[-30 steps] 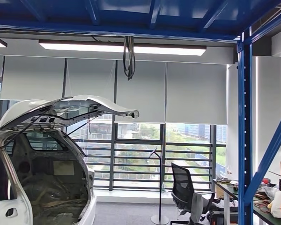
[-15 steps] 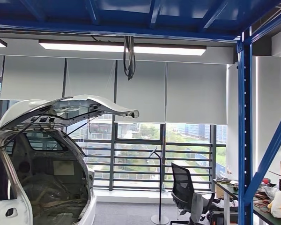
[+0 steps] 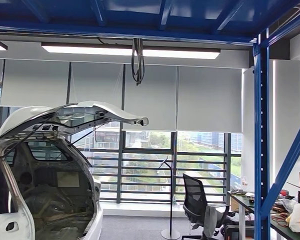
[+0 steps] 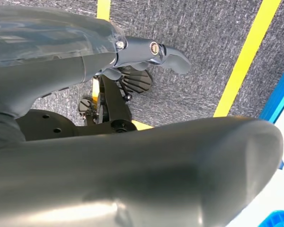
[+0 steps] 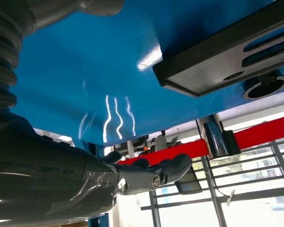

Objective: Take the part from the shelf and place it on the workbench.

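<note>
The part (image 5: 222, 59), a black flat piece, lies against the blue shelf (image 5: 97, 71) surface. The right robot hand (image 5: 147, 172) is stretched out near it, holding nothing. The left robot hand (image 4: 147, 52) hangs over the grey floor (image 4: 205, 47), fingers extended, holding nothing.

Left hand (image 4: 147, 49): dark glossy grey fingers, silver screws at the joints. Right hand (image 5: 147, 175): same finish, grey ribbed cover (image 5: 4, 52) at wrist
</note>
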`<action>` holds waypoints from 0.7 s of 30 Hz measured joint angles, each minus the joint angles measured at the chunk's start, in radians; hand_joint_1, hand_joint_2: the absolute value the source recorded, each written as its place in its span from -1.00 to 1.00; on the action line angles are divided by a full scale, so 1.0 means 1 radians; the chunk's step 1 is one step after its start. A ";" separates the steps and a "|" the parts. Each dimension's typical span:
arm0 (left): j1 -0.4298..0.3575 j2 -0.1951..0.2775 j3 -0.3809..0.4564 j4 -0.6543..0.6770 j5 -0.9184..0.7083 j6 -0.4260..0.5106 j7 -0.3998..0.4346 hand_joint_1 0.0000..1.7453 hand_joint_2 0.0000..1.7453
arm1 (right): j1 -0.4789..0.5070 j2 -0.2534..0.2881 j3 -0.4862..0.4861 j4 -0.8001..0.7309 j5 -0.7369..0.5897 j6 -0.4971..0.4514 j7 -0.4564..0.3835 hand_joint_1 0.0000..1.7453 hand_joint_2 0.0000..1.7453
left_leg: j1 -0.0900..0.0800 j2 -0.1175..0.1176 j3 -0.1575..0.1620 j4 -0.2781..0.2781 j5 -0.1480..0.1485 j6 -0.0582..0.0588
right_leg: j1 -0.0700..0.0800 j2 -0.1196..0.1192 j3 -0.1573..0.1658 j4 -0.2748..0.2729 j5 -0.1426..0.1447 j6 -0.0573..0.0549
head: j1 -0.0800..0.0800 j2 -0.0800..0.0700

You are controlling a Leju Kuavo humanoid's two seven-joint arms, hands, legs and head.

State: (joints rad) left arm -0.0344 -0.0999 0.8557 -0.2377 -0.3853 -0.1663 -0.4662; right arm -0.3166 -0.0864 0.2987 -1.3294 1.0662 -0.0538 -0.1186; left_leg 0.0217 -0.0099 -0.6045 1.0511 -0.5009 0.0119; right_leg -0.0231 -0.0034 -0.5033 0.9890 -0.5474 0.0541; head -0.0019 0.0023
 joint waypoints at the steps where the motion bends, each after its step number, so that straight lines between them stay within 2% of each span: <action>1: 0.000 0.000 0.000 0.000 0.000 0.000 0.000 -1.00 -1.00 | 0.000 0.000 0.000 0.000 0.000 0.000 0.000 -1.00 1.00 | 0.000 0.000 0.000 0.000 0.000 0.000 | 0.000 0.000 0.000 0.000 0.000 0.000 | 0.000 0.000; 21: 0.000 0.000 0.000 0.000 0.000 0.000 0.000 -1.00 -1.00 | 0.000 0.000 0.000 0.000 0.000 0.000 0.000 -1.00 1.00 | 0.000 0.000 0.000 0.000 0.000 0.000 | 0.000 0.000 0.000 0.000 0.000 0.000 | 0.000 0.000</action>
State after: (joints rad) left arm -0.0341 -0.0999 0.8557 -0.2377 -0.3853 -0.1663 -0.4662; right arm -0.3166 -0.0866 0.2990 -1.3294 1.0658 -0.0538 -0.1186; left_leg 0.0217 -0.0099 -0.6045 1.0511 -0.5009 0.0119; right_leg -0.0231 -0.0034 -0.5032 0.9890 -0.5474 0.0541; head -0.0017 0.0023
